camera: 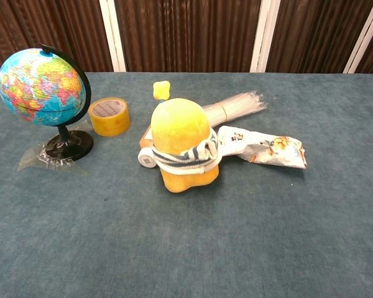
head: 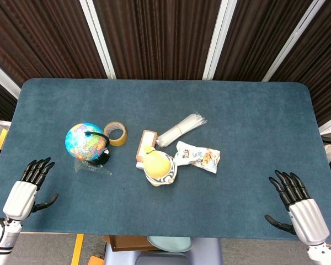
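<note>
A small globe (head: 86, 140) is standing upright on its black base, well ahead of the left hand's (head: 26, 187) spread, empty fingers, its axis seemingly tilting. A tape roll (head: 115, 133) is sitting just beyond. The right hand (head: 297, 205) is resting wide open, far off. Gripping low at the stand looks steadiest.

Globe (head: 86, 141) left of centre on table (head: 254, 121), standing on plastic wrap (head: 92, 168). Tape roll (head: 115, 133) just right of globe. Plush toy (head: 158, 168) at centre, nearest front edge, box (head: 145, 146) behind it (touching). Snack packet (head: 198, 157) right of toy. Bundle of clear sticks (head: 181, 129) behind packet. Left hand (head: 26, 190) at front-left corner, right hand (head: 298, 205) at front-right corner, both well apart from the things.
</note>
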`<state>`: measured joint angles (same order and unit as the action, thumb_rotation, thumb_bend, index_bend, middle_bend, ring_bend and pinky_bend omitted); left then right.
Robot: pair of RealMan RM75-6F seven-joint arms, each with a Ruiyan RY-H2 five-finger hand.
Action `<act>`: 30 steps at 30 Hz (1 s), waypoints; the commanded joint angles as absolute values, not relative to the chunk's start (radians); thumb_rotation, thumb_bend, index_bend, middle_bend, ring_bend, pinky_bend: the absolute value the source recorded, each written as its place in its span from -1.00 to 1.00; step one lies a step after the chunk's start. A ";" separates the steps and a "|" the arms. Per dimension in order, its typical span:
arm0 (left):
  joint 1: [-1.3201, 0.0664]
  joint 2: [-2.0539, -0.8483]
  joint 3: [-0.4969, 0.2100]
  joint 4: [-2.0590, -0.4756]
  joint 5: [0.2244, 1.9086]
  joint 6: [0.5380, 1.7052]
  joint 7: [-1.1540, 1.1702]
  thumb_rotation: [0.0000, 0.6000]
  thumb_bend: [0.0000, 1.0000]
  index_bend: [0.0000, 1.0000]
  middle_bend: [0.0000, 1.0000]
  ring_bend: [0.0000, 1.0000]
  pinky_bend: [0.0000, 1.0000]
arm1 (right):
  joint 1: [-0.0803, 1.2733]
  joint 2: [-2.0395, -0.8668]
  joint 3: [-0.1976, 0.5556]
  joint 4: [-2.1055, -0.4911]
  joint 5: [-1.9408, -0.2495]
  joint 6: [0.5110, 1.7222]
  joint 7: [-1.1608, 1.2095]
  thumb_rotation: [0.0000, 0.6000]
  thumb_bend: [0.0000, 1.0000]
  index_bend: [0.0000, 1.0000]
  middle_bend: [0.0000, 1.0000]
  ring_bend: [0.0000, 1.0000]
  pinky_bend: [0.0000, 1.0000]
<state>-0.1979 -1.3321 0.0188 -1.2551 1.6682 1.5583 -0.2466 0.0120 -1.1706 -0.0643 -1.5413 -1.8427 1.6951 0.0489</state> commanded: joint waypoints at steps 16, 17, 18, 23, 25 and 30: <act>-0.297 -1.468 -0.203 -1.302 1.429 1.435 -0.530 1.00 -0.34 -1.00 -1.00 -1.00 -1.00 | 0.007 -1.161 -0.069 -1.556 -1.845 1.699 0.060 1.00 -0.76 -1.00 -1.00 -1.00 -1.00; -0.306 -1.471 -0.212 -1.303 1.420 1.421 -0.537 1.00 -0.34 -1.00 -1.00 -1.00 -1.00 | 0.008 -1.161 -0.069 -1.557 -1.845 1.698 0.058 1.00 -0.76 -1.00 -1.00 -1.00 -1.00; -0.314 -1.473 -0.220 -1.303 1.415 1.412 -0.542 1.00 -0.34 -1.00 -1.00 -1.00 -1.00 | 0.008 -1.162 -0.068 -1.558 -1.845 1.697 0.056 1.00 -0.76 -1.00 -1.00 -1.00 -1.00; -0.351 -1.472 -0.236 -1.334 1.390 1.344 -0.560 1.00 -0.34 -1.00 -1.00 -1.00 -1.00 | 0.011 -1.169 -0.060 -1.557 -1.838 1.692 0.047 1.00 -0.76 -1.00 -1.00 -1.00 -1.00; -0.360 -1.464 -0.239 -1.350 1.386 1.328 -0.562 1.00 -0.34 -1.00 -1.00 -1.00 -1.00 | 0.012 -1.171 -0.059 -1.557 -1.834 1.688 0.047 1.00 -0.76 -1.00 -1.00 -1.00 -1.00; -0.375 -1.487 -0.245 -1.331 1.390 1.335 -0.535 1.00 -0.34 -1.00 -1.00 -1.00 -1.00 | 0.013 -1.173 -0.056 -1.556 -1.825 1.685 0.050 1.00 -0.76 -1.00 -1.00 -1.00 -1.00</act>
